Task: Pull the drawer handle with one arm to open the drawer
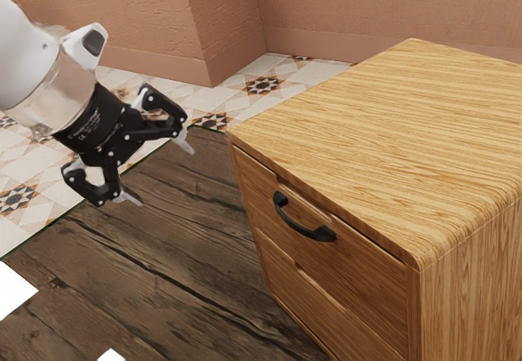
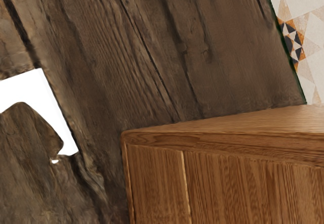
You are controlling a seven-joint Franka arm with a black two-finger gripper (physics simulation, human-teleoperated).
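The gripper [image 1: 161,173] hangs in the air at the exterior view's left with its fingers spread wide, holding nothing. The black handle [image 1: 303,218] sits on the upper drawer [image 1: 359,257] of the cabinet [image 1: 391,141], well apart from the gripper. The drawer front lies flush. Below is a dark wood floor [image 2: 152,47].

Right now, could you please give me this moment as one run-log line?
phase: pre-grasp | claw: open, empty | handle: untouched, claw apart from it | drawer: shut
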